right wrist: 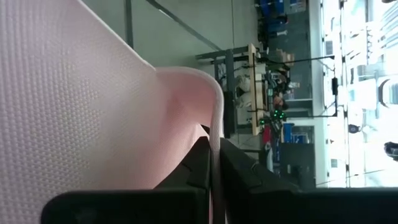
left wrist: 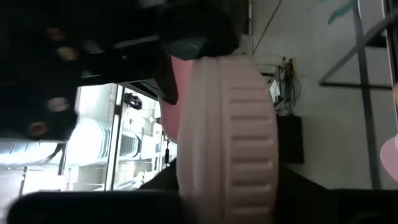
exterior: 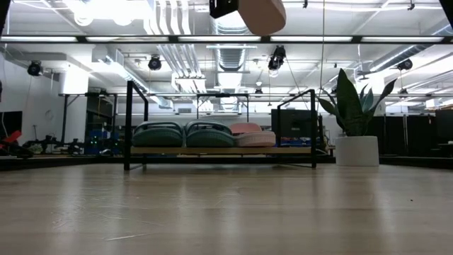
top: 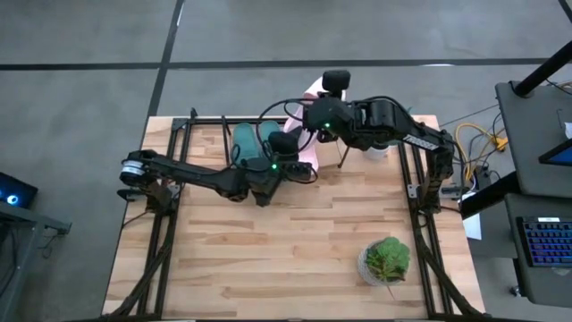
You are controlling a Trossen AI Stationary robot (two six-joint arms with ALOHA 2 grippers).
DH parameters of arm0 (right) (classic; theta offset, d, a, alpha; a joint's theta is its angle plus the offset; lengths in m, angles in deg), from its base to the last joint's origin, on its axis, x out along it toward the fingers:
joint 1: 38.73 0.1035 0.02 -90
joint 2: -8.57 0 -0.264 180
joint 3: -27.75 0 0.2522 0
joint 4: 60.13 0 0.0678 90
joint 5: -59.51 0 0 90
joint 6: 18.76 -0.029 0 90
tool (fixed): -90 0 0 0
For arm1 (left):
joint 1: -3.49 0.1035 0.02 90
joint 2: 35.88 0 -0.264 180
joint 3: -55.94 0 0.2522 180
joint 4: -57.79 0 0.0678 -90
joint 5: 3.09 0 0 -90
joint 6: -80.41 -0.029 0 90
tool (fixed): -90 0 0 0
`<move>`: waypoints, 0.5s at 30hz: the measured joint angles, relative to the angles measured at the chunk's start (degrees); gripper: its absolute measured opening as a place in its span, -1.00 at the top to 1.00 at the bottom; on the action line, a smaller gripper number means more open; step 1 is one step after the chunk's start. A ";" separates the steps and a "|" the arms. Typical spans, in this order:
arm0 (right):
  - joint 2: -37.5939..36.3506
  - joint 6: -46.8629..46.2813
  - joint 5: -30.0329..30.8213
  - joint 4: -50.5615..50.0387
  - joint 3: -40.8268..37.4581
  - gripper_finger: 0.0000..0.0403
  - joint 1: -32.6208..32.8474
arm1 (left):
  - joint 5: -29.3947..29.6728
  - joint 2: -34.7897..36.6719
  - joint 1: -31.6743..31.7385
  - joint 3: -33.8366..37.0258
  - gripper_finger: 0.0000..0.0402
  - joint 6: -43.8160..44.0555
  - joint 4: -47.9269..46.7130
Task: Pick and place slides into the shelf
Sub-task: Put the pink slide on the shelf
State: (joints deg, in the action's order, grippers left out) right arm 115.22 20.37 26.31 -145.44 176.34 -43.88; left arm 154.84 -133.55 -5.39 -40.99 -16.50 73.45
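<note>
Last pink slide [right wrist: 93, 112] is held aloft over the worktop's far edge, above the shelf [exterior: 219, 150], w/ both pincers clamped: right pincer [right wrist: 214, 155] on thin edge, left pincer [left wrist: 186, 56]. Judged light, soft, flexy; strap preferred.

Grey floor [top: 80, 36] w/ dark seams; ceiling strip lights [exterior: 226, 39], exposed ducts [exterior: 230, 53].

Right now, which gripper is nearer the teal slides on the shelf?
Left. The left gripper hangs right beside the teal slides; the right gripper is farther off toward the shelf's right end, holding a pink slide.
</note>
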 joint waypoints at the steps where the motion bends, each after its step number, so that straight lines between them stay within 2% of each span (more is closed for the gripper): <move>1: -0.09 0.56 0.06 0.23 0.00 0.95 -0.03 | -0.32 0.06 0.00 -0.16 0.56 0.66 0.05; 6: -0.13 1.81 1.29 0.99 -0.03 0.96 -0.24 | -1.58 0.54 -0.20 -0.27 0.22 6.38 0.38; 11: -0.25 4.39 4.46 1.84 -0.04 0.96 -0.62 | -2.08 1.68 -0.36 -0.29 0.06 13.26 -1.32; 15: -0.45 5.10 4.35 1.92 -0.06 0.96 -1.11 | -6.83 3.90 -0.37 -0.28 0.02 27.13 -12.67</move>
State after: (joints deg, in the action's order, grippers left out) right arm 114.77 25.48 30.66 -143.52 176.27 -44.99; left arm 148.01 -129.65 -5.76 -41.26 10.64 60.79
